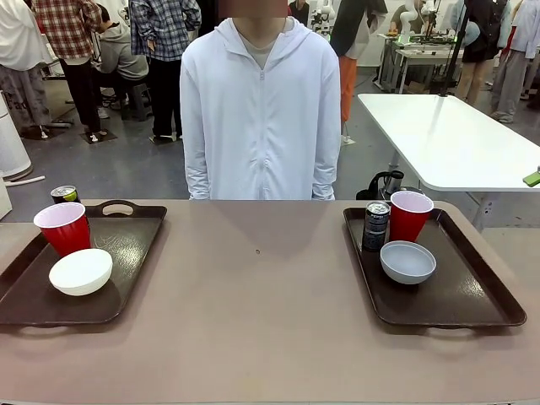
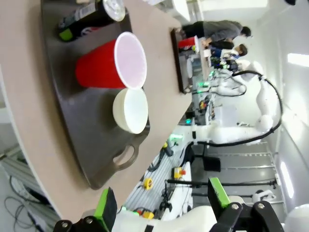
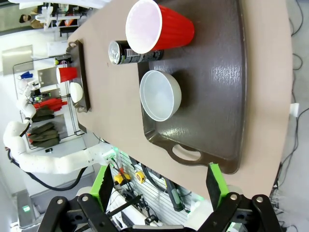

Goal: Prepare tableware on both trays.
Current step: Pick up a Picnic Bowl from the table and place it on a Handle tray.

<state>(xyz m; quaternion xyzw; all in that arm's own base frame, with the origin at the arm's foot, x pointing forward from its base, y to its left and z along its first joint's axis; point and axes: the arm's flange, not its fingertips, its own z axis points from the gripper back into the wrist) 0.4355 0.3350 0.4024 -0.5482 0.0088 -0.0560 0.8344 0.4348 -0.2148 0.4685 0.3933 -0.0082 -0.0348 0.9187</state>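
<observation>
A tan table (image 1: 270, 321) with rounded far corners carries two dark brown trays, well apart, one toward each side. The left tray (image 1: 126, 253) lies with a handle slot at its far rim; the right tray (image 1: 481, 295) sits square to the table edge. A can (image 1: 64, 195) stands upright on the left tray, near its far rim.
</observation>
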